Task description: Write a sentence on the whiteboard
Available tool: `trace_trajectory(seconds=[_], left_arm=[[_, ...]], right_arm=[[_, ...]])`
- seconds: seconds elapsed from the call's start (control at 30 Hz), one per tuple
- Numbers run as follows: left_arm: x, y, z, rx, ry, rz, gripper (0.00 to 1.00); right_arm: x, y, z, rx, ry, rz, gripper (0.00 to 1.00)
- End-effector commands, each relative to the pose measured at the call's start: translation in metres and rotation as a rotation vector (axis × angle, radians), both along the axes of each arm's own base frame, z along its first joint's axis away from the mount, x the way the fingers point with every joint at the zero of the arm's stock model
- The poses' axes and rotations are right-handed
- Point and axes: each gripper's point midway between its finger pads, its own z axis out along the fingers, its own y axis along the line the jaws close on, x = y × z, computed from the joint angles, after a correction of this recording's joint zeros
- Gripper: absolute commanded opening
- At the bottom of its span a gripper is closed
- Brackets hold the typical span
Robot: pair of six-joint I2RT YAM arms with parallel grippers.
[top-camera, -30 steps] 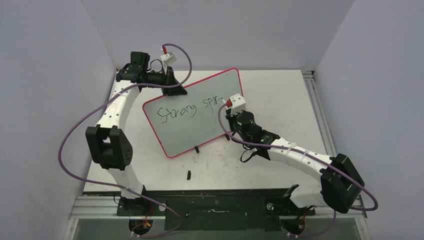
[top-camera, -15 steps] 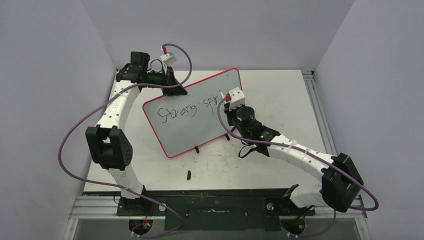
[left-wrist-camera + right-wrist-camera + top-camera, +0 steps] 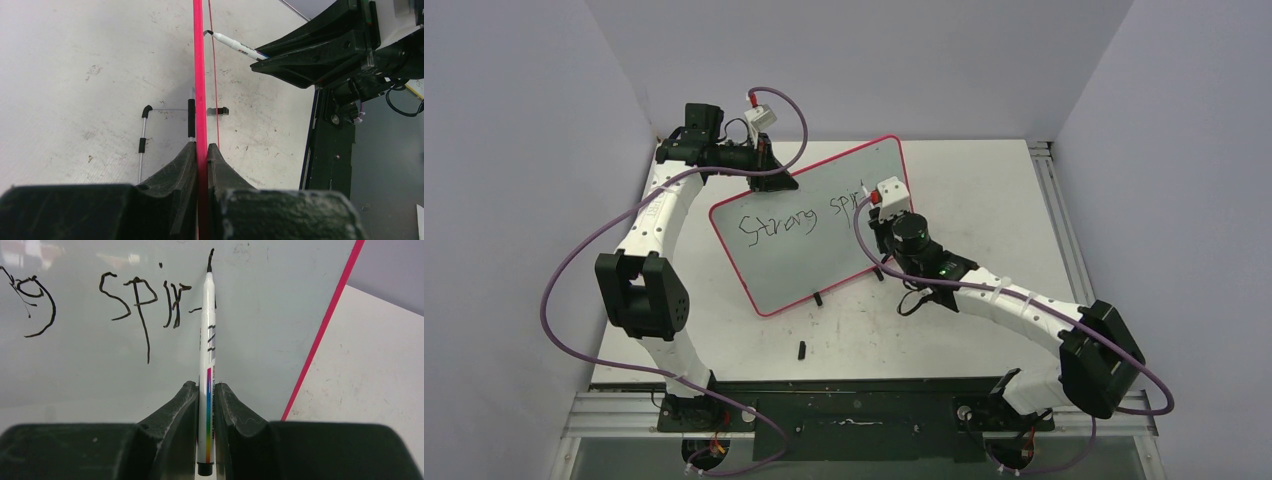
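Shifted slightly leftward since a second ago: right claw (image 3: 874, 203), its arm reaching low across the surface (image 3: 994, 190), elbow bent. From above, left arm arched over to the far-left corner of the whiteboard (image 3: 824, 265), left claw (image 3: 780, 181) at its rim, with the sentence (image 3: 794, 220) between both claws. Left wrist: clamped tight on the pink rim, seen edge-on. Right wrist: closed firmly around a marker (image 3: 207, 340), tip touching the board straight ahead, just right of "spir".

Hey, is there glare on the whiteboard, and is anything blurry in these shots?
Right wrist view: bright reflections smear the whiteboard at top left, yet the sentence and marker are sharp. Left wrist view: tabletop scuffs look crisp. Top view: even light, no glare on the whiteboard.
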Motion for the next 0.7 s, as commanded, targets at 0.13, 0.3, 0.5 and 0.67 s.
trace_trajectory(seconds=[0.13,0.3,0.5,0.67], left_arm=[[-0.033,-0.009,-0.020,0.003,0.148,-0.060,0.00],[-0.034,-0.010,-0.020,0.002,0.146,-0.061,0.00],[-0.034,-0.010,-0.019,0.001,0.144,-0.062,0.00],[-0.034,-0.010,-0.018,0.001,0.141,-0.062,0.00]], right_arm=[[-0.017,0.002,-0.017,0.012,0.038,0.025,0.05],[-0.026,0.001,-0.032,0.002,0.071,0.027,0.05],[-0.027,-0.007,-0.037,-0.008,0.080,-0.015,0.05],[-0.021,-0.013,-0.027,-0.010,0.060,-0.064,0.05]])
